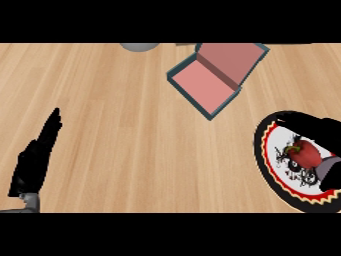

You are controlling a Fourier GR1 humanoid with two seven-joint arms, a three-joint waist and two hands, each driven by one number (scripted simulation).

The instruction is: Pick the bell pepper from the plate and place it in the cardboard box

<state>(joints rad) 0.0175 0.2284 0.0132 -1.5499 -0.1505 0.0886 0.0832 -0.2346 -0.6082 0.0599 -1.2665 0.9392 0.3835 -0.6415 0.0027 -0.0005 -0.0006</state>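
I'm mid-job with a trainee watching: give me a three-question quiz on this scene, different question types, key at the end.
1. True or false: the bell pepper lies in the cardboard box.
2. Which hand is at the plate? A) left hand B) right hand
3. Fill in: the box's lid is ____.

Key: 1. False, the pepper is on the plate, with the right hand curling round it. 2. B; the left hand rests open at the view's lower left. 3. Open.

Red bell pepper [306, 152], black-rimmed zigzag plate [265, 165], pink-lined box [202, 85]
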